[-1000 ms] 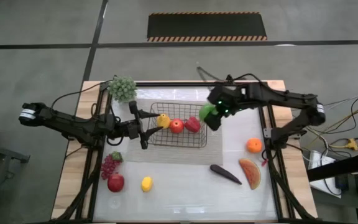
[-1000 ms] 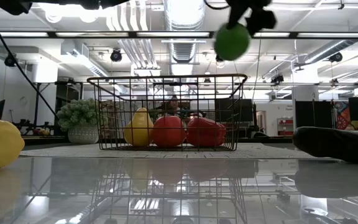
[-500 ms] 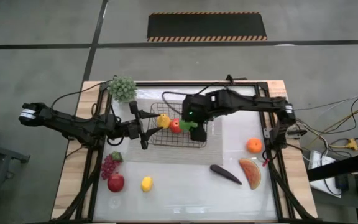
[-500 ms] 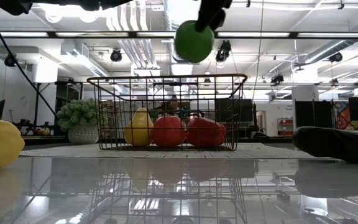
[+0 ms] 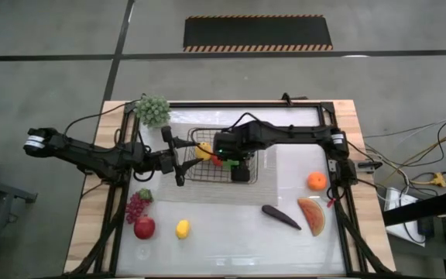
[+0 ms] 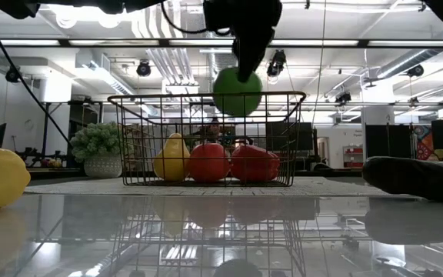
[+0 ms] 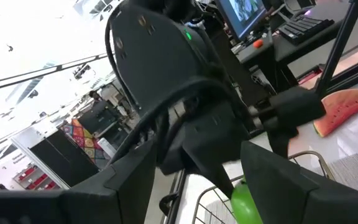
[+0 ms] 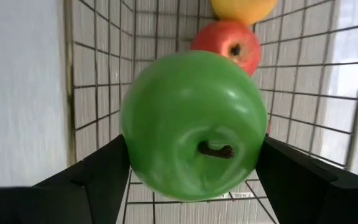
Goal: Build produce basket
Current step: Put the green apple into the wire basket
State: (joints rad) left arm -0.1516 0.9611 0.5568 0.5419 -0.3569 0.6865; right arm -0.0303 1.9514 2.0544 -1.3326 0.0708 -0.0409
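The dark wire basket (image 5: 221,177) sits mid-table on a pale mat, holding a yellow pear (image 6: 172,158), a red apple (image 6: 208,161) and a red pepper (image 6: 254,163). My right gripper (image 5: 235,161) hangs over the basket, shut on the green fruit (image 6: 237,91), which is level with the basket rim (image 6: 206,97). My left gripper (image 5: 180,161) is open, its fingers high above the basket's left side, well clear of the wall. Its wrist view shows the right arm (image 7: 185,93) close ahead. My right gripper pinches the green fruit (image 8: 194,124) between its two fingers (image 8: 98,180), one on each side of the round body. The fingers come from above, pointing down. The stem dimple (image 8: 213,149) faces up toward the wrist. The fruit is lifted clear, above the red apple (image 8: 229,40).
The pale grey-green bunch (image 5: 152,110) stands at the far left corner. Dark-red grapes (image 5: 135,207), a red apple (image 5: 144,227) and a lemon (image 5: 182,229) lie near left. An eggplant (image 5: 281,216), watermelon slice (image 5: 311,215) and orange (image 5: 317,180) lie on the right.
My right gripper has carried the green fruit toward the table's left, from beyond the basket's right rim to over its middle, and has come down, so that the fruit has dropped from well above the basket to rim level.
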